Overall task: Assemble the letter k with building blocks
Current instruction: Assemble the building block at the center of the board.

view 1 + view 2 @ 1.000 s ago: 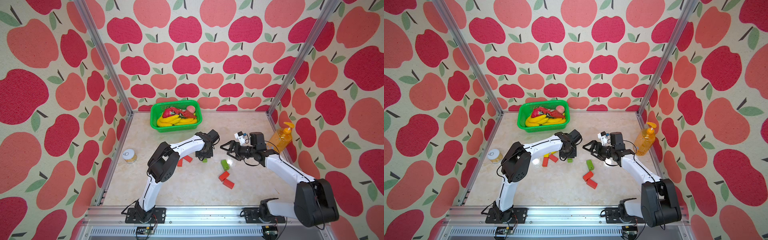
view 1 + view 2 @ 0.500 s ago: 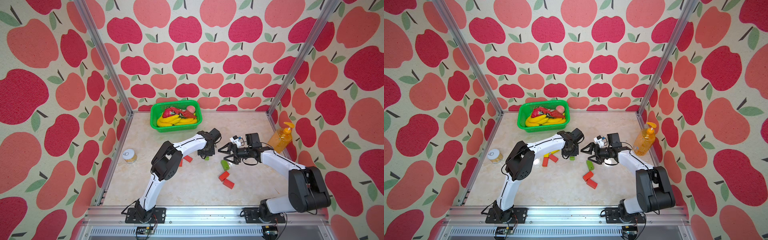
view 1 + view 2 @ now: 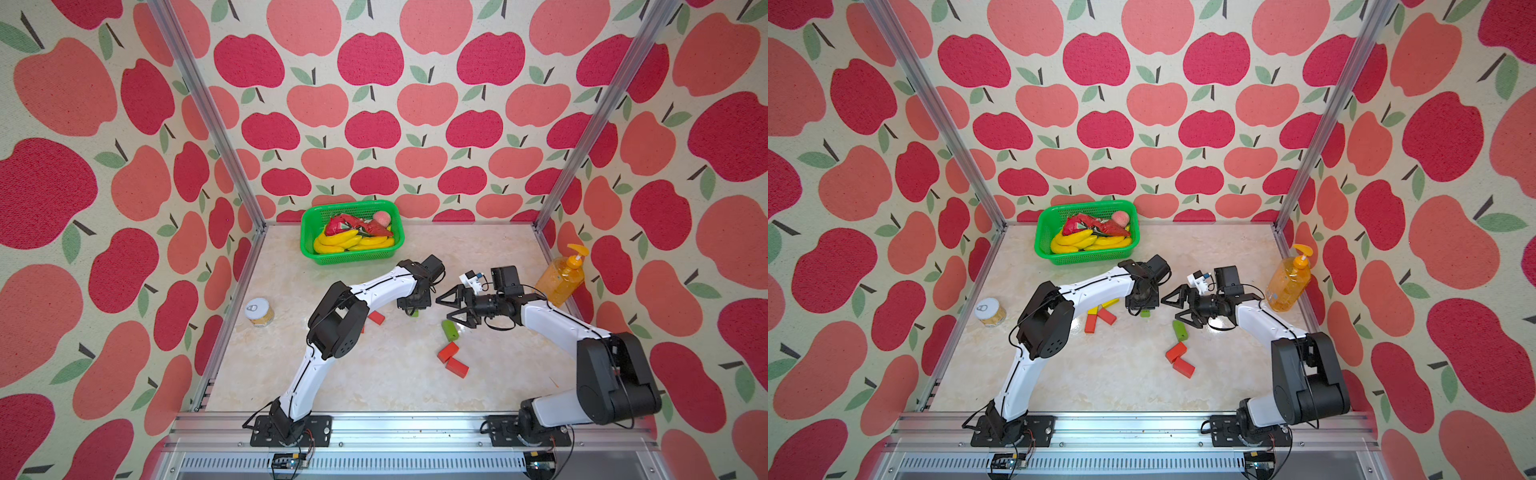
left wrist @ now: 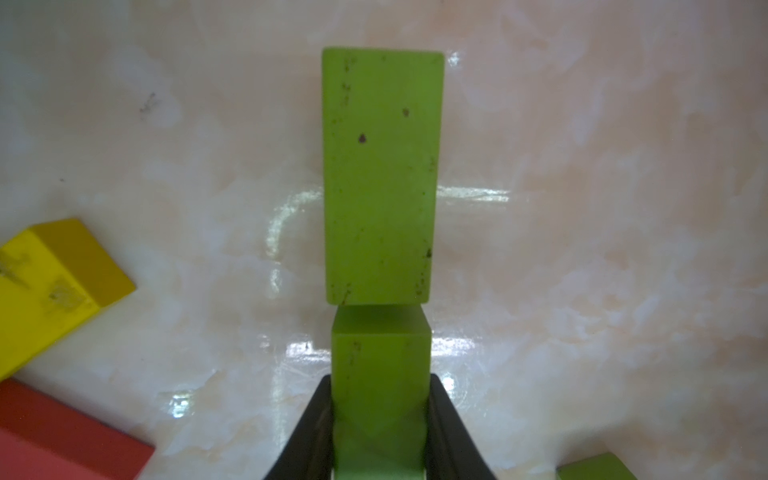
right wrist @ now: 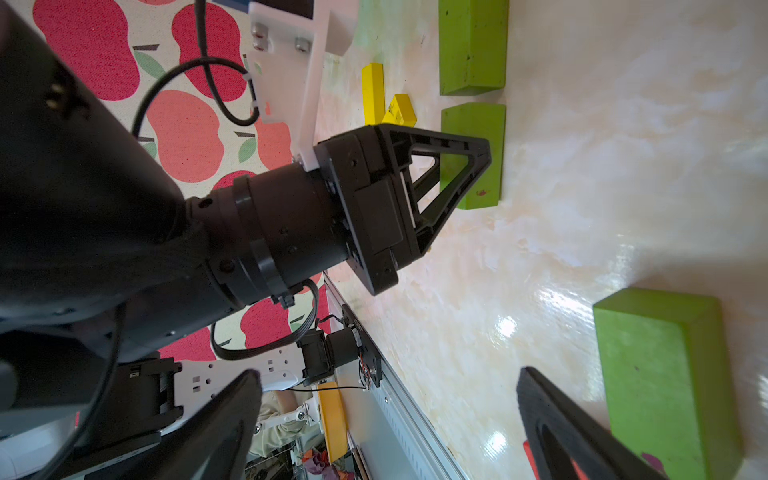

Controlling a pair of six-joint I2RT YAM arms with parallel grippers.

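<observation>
Glossy marbled tabletop: left end effector clamps green brick, right end effector gapes.

Top views: high front, looking down over whole table. Wrists close: left straight down, right slantwise over tabletop; both share green block.

Three green rectangular matte blocks counted, four red rectangular matte blocks, two yellow rectangular matte blocks seen, one green plastic mesh basket, one orange pump bottle, one small round tin.

Yellow block, red block: partly off-frame.
</observation>
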